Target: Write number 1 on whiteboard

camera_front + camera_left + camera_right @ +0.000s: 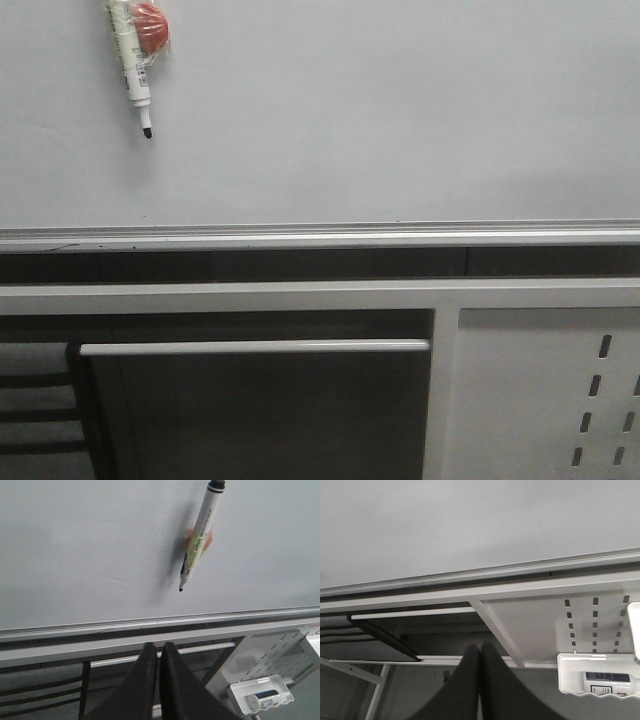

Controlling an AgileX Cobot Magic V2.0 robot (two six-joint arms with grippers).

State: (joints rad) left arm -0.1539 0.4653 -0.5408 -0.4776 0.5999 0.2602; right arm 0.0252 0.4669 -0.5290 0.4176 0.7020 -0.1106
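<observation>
The whiteboard (pixel 350 110) is a pale grey glossy panel with a silver rail (pixel 320 238) along its lower edge; it also fills the left wrist view (pixel 90 555) and the right wrist view (pixel 470 525). No black stroke of a number 1 shows on it. A white marker (pixel 132 62) with a red disc (pixel 152 27) sticks to the board at its upper left, tip down; it also shows in the left wrist view (pixel 197 537). My left gripper (pixel 159 647) is shut and empty, below the rail. My right gripper (pixel 480 649) is shut and empty, below the board.
A white perforated metal panel (pixel 545 395) with slots stands below the board at the right. A white tray (pixel 262 695) holding a bottle hangs on it, seen only in the wrist views (pixel 597 675). A horizontal bar (pixel 255 347) and dark frame lie below the rail.
</observation>
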